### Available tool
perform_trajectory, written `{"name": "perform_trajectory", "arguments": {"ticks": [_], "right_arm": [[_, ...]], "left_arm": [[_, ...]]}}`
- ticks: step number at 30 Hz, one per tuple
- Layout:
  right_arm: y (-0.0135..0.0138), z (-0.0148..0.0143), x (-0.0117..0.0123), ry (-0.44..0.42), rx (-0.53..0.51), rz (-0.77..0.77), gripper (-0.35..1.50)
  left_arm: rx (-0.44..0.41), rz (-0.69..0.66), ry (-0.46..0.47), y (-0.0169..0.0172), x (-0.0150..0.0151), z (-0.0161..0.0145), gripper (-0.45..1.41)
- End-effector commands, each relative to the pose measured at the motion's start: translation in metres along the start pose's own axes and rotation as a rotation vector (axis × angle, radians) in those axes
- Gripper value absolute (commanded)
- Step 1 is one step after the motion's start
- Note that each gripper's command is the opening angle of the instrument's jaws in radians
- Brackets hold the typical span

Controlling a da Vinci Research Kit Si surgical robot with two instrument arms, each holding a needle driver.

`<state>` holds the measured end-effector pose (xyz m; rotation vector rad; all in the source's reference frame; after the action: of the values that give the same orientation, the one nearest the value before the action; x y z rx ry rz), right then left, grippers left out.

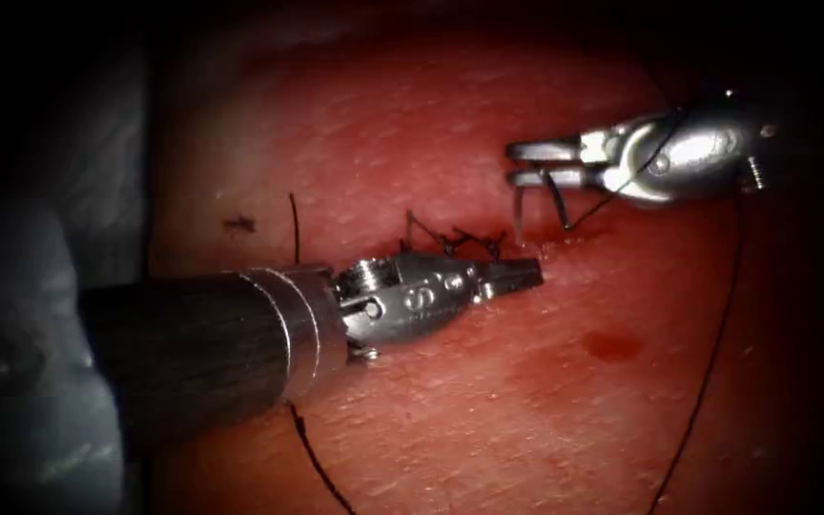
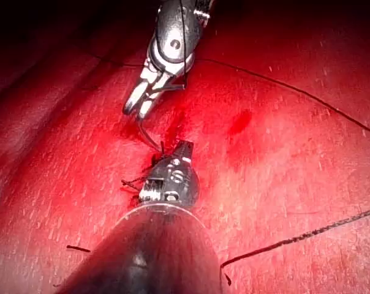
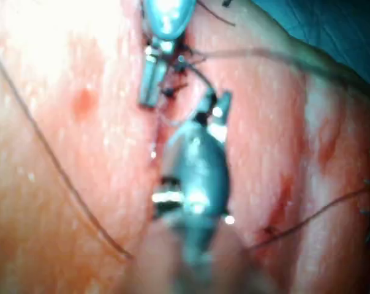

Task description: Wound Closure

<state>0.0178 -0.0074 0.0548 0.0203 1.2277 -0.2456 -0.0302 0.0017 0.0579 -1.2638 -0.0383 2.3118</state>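
- Stitches (image 1: 455, 240) already knotted along the cut (image 1: 488, 250); its right end is unclosed.
- Your right claw (image 1: 519, 164) clamps the needle (image 1: 519, 215) just above the cut, tip at tissue (image 1: 526, 401).
- Your left claw (image 1: 517, 277) is clenched, empty, beside the stitches.
- Thread (image 1: 708, 372) trails slack.

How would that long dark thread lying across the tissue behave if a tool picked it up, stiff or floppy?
Probably floppy: the thread lies in loose curves over the tissue. Likely light, since it follows the surface without denting it. Possibly slippery where red fluid wets the tissue. The right tool holds the needle near one end, above the cut.
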Motion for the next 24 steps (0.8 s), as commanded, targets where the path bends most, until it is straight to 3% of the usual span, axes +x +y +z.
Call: {"name": "perform_trajectory", "arguments": {"ticks": [1,16,24], "right_arm": [[-0.0006,0.0008,-0.0001,0.000,0.007,0.002,-0.35],[-0.0006,0.0006,-0.0003,-0.008,0.031,0.048,-0.35],[0.0001,0.0007,-0.0006,-0.010,0.032,0.093,-0.35]], "left_arm": [[-0.004,0.001,0.000,0.0004,-0.0004,0.0011,-0.23],[-0.012,0.008,-0.002,-0.0003,-0.0014,0.0011,-0.25],[-0.040,0.020,-0.049,0.0012,-0.0032,0.0022,-0.23]]}}
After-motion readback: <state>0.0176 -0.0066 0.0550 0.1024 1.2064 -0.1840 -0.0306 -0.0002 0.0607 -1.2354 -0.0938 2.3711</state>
